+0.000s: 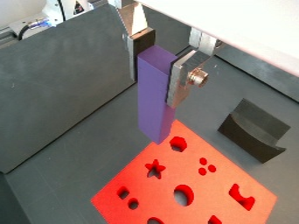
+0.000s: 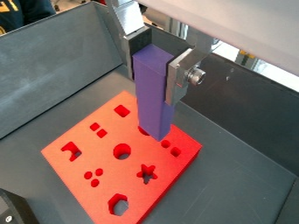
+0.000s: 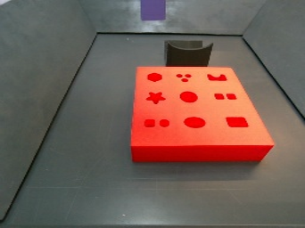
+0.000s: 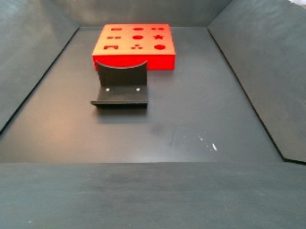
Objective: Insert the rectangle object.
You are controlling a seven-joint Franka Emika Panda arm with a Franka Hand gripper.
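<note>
My gripper (image 1: 162, 74) is shut on the rectangle object (image 1: 155, 98), a long purple-blue bar that hangs upright between the silver fingers (image 1: 184, 80). The gripper (image 2: 158, 74) and bar (image 2: 155, 101) show in both wrist views. The bar's lower end hangs above the flat red board (image 1: 176, 179) with shaped holes, over its edge (image 2: 117, 157). In a side view only the bar's lower end (image 3: 152, 9) shows, high above the board (image 3: 197, 125). In the side view showing the board at the far end (image 4: 134, 45), the gripper and bar are out of view.
A dark grey curved holder stands on the floor beside the board (image 1: 254, 129), (image 3: 185, 52), (image 4: 121, 85). Grey walls (image 1: 65, 79) enclose the dark floor (image 4: 167, 134) on all sides.
</note>
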